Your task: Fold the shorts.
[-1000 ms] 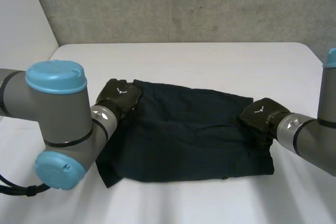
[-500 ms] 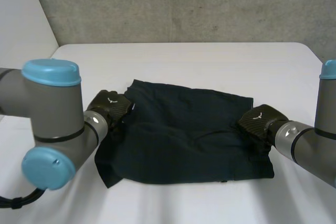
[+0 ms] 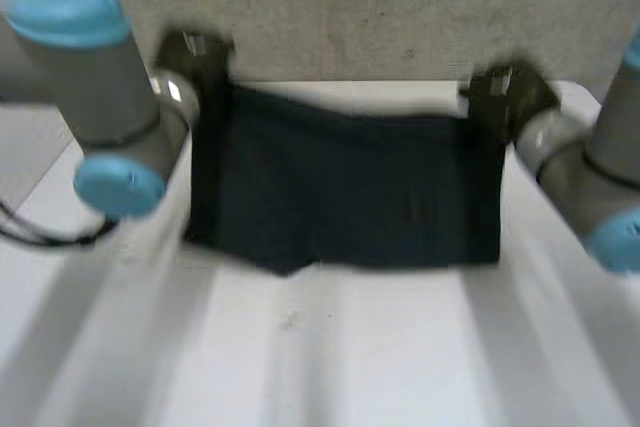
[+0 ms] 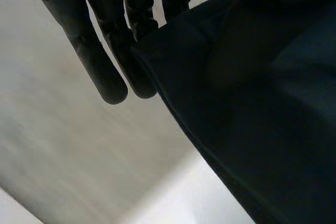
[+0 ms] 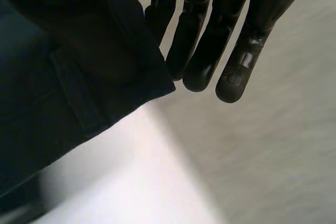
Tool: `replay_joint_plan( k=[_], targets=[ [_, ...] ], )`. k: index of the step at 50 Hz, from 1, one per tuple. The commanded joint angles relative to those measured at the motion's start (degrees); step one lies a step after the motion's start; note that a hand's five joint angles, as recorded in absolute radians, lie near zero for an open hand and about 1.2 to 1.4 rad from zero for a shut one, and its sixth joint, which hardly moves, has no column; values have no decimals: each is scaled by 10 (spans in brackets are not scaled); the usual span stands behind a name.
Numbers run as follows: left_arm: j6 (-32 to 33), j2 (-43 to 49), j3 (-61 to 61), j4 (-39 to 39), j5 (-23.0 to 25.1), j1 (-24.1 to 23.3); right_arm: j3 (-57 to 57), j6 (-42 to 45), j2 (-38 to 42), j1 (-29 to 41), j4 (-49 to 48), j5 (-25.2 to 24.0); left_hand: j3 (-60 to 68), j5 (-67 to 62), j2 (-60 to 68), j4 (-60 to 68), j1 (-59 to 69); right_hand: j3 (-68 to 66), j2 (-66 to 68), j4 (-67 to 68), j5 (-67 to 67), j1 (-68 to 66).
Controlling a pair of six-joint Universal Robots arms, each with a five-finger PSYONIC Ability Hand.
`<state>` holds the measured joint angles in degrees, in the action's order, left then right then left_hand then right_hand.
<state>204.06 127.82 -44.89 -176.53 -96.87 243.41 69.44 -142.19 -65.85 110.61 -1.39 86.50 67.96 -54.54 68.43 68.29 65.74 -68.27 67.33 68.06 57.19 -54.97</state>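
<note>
With the shorts (image 3: 340,187) hanging over the surface (image 3: 350,357), the left hand (image 3: 195,52) pinching one top corner and the right hand (image 3: 505,92) the other, both should move level and taut so the hem lands first and the fold lies square.

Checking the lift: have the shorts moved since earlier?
Yes. The shorts went up: flat on the table before, now hanging, top edge at the base of the grey wall, held by the left hand and right hand.

no readable text, labels, numbers or signs
</note>
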Motion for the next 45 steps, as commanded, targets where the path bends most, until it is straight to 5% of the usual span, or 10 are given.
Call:
replay_joint_plan(
  k=[1, 4, 8, 20, 30, 36, 45],
  targets=[
    [3, -19, 167, -156, -48, 12, -154, -48, 3, 18, -228, 43, 120, -155, 116, 117, 143, -117, 127, 119, 128, -250],
    [2, -70, 154, -222, -60, 10, -156, -71, -12, 18, -324, 48, 120, -155, 116, 117, 143, -117, 127, 119, 128, -250],
    [-5, -129, 76, -261, -58, 12, -146, -78, -24, 21, -339, 46, 120, -155, 116, 117, 143, -117, 127, 119, 128, -250],
    [-37, -187, -262, -271, -46, 18, -44, -79, -2, 29, -279, 5, 120, -155, 116, 117, 143, -117, 127, 119, 128, -250],
    [-28, -109, -456, -326, -8, 21, 46, -57, 120, 48, -149, -17, 120, -155, 116, 117, 143, -117, 127, 119, 128, -250],
    [-10, -93, -491, -303, -10, 21, 55, -21, 151, 54, -71, -13, 120, -155, 116, 117, 143, -117, 127, 119, 128, -250],
    [16, -208, -564, -173, -4, 35, 107, -10, 48, 53, 62, -21, 120, -155, 116, 117, 143, -117, 127, 119, 128, -250]
  ],
)
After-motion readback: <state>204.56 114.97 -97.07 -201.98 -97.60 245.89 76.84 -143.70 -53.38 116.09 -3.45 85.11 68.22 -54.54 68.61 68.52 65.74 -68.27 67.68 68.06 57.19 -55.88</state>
